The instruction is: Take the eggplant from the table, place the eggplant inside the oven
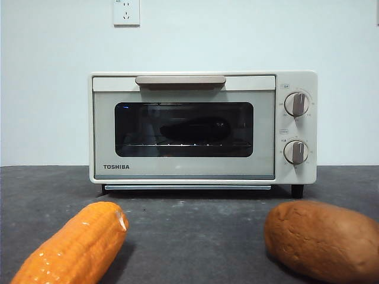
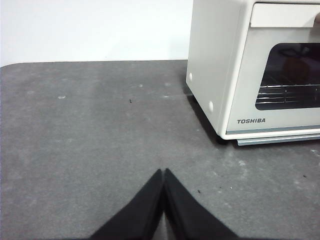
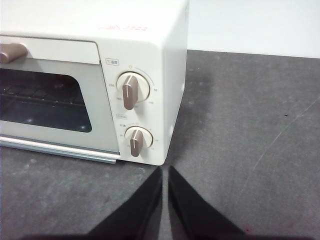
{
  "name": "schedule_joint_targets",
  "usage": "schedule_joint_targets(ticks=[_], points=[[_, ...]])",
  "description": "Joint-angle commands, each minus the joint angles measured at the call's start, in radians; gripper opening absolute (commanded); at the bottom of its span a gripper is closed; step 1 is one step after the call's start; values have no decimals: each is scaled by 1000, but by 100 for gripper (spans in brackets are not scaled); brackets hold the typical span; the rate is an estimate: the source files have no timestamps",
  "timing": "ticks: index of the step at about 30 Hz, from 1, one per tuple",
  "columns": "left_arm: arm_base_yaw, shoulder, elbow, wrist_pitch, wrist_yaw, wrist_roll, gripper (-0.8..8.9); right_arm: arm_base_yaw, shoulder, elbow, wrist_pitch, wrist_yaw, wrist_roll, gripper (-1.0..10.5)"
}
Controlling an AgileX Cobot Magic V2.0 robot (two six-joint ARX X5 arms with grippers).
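Observation:
The cream-white Toshiba oven stands at the back of the dark grey table with its door closed. Behind the dark glass a dark, elongated eggplant lies on the wire rack. My left gripper is shut and empty, held above the table, well back from the oven. Shut and empty as well, my right gripper is held above the table, well back from the oven's knob side. Neither arm shows in the front view.
An orange corn cob lies at the front left of the table, and a brown potato-like lump lies at the front right. A wall socket is on the white wall behind the oven.

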Motion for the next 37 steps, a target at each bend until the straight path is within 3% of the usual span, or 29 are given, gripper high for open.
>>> schedule_joint_targets(ticks=[1,18,23,31,37], points=[[3,-1,-27,11,0,9,6,4,3,5,10,3,12,3],[3,-1,-27,11,0,9,6,5,-9,5,1,3,8,3],[3,-1,-27,11,0,9,6,-48,-164,4,-16,55,-161,3],[3,-1,-27,11,0,8,6,-291,-339,-76,-11,-88,-182,3],[3,-1,-27,11,0,9,6,-408,-416,-225,10,-283,-163,3]])
